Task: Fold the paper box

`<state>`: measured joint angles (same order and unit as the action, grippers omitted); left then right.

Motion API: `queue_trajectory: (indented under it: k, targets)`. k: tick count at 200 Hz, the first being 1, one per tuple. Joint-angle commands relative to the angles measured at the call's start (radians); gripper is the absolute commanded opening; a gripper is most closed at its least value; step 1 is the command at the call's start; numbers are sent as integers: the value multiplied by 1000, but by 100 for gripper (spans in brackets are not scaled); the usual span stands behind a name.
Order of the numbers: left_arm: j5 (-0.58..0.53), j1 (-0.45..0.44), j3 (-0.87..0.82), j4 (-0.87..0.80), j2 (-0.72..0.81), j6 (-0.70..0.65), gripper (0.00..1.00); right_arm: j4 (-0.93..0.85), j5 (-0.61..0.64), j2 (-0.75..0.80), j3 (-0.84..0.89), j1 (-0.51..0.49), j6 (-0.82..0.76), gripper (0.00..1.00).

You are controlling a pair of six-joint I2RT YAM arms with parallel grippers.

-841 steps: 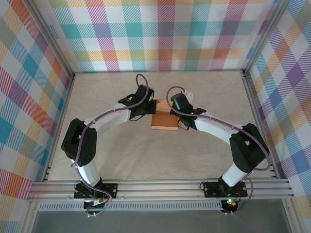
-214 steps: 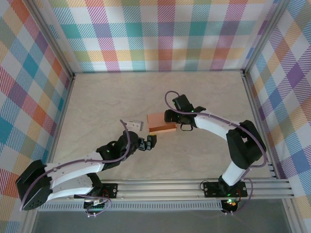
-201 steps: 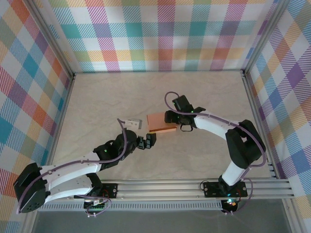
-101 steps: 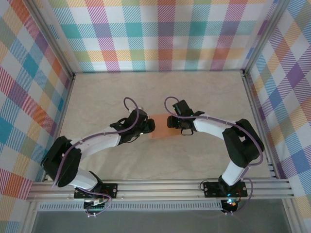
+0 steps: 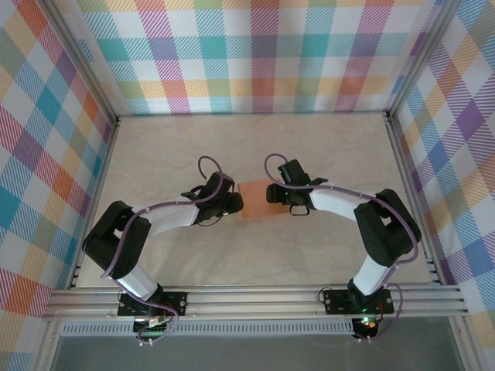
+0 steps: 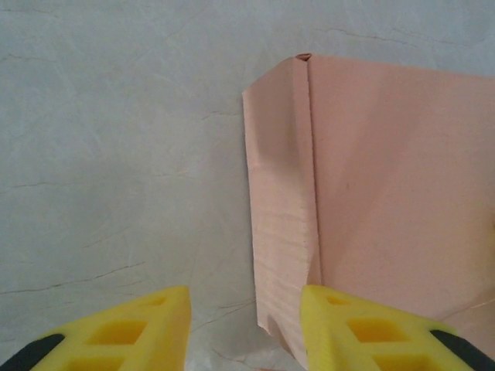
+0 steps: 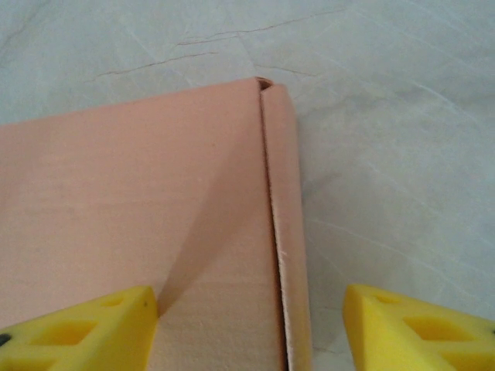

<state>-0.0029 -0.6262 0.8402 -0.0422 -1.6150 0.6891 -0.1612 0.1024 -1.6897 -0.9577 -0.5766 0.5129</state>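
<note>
The paper box (image 5: 254,199) is a salmon-orange shallow closed box lying flat mid-table. My left gripper (image 5: 234,202) is at its left edge and my right gripper (image 5: 272,193) at its right edge. In the left wrist view the paper box (image 6: 387,193) shows its top and one side wall. The left gripper (image 6: 247,328) is open and straddles that wall, one yellow fingertip (image 6: 363,332) over the top, the other over bare table. In the right wrist view the right gripper (image 7: 251,332) is open across the other side wall of the paper box (image 7: 139,216).
The table (image 5: 170,154) is pale, crinkled and marble-patterned. Plaid walls (image 5: 255,54) close it in at the back and both sides. An aluminium rail (image 5: 255,301) carrying the arm bases runs along the near edge.
My left arm has swung from the near part of the table up to the box's left edge, and its jaws have opened. The right gripper has stayed at the right edge.
</note>
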Motion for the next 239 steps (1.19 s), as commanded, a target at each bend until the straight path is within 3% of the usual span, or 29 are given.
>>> queue_trajectory:
  k: [1,68,118,172,239]
  targets:
    - [49,20,-25,64,-9,23,40,24,-84,47,28,20,3,72]
    - [93,36,-44,94,52,17,47,79,-202,82,64,81,53,77]
    - [115,40,-34,107,-5,20,49,96,-242,102,88,105,66,77]
    - [118,58,-77,137,8,30,34,131,-305,110,113,133,93,77]
    - [165,87,-127,209,-6,64,32,164,-360,99,125,150,125,77]
